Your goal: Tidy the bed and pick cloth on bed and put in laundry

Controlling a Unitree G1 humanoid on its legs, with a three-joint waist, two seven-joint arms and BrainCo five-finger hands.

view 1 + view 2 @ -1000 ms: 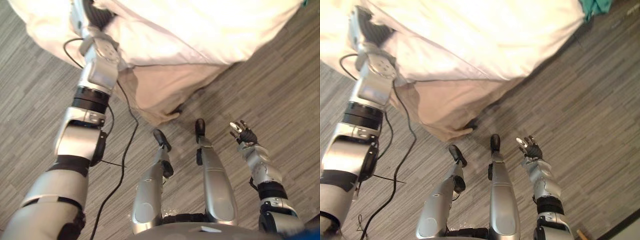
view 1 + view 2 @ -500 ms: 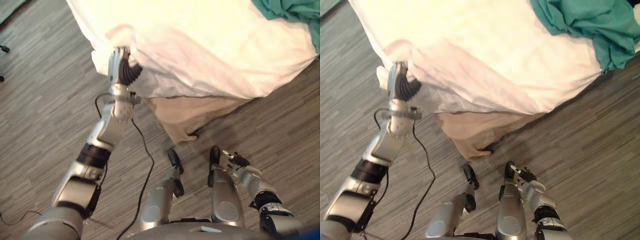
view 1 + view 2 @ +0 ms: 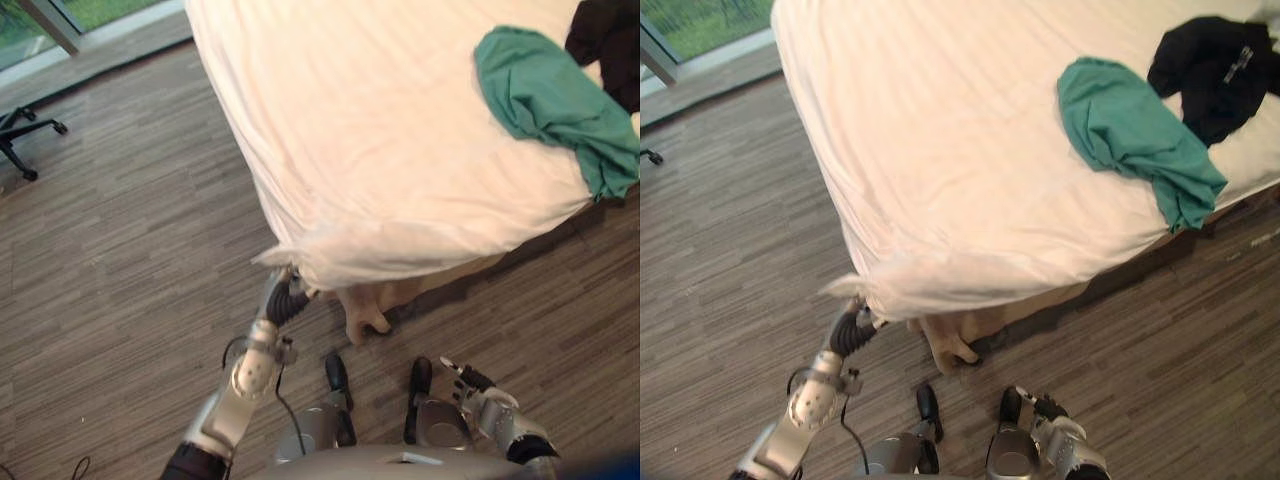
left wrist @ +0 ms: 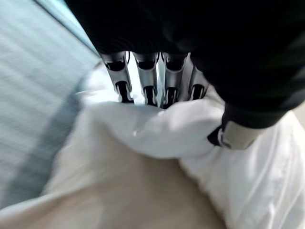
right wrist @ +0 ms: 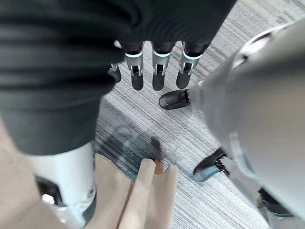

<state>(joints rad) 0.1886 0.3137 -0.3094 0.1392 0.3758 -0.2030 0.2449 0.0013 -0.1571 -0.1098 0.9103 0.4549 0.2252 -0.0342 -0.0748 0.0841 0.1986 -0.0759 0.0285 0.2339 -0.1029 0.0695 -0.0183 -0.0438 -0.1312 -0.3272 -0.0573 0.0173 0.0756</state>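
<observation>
Down at the near corner of the bed (image 3: 380, 130), my left arm reaches up and forward from low on my left side, forearm angled toward the mattress edge. My left hand (image 3: 287, 298) sits right under the overhanging corner of the white sheet (image 3: 330, 262). From the wrist I can see my fingers (image 4: 147, 78) lined up side by side and sunk into a bunched fold of that sheet, with my thumb (image 4: 236, 136) against the near side of the same fold. The hand is opening and letting go of the cloth. The tips themselves are buried in the fabric. The sheet corner puffs out into a small peak by my hand, and a tan bed skirt (image 3: 380, 300) hangs just beneath it.

My right hand (image 3: 472, 380) hangs low at my right side over the wood-look floor (image 3: 120, 260). Its fingers (image 5: 158, 71) are loosely straight and a little apart, holding nothing.

Well apart from both hands, a green cloth (image 3: 1120, 125) lies crumpled on top of the bed near its far right edge, one end trailing toward that edge. A black cloth (image 3: 1210, 75) lies just beside it, farther in. Off to the far left, a chair base (image 3: 20, 140) stands on the floor.
</observation>
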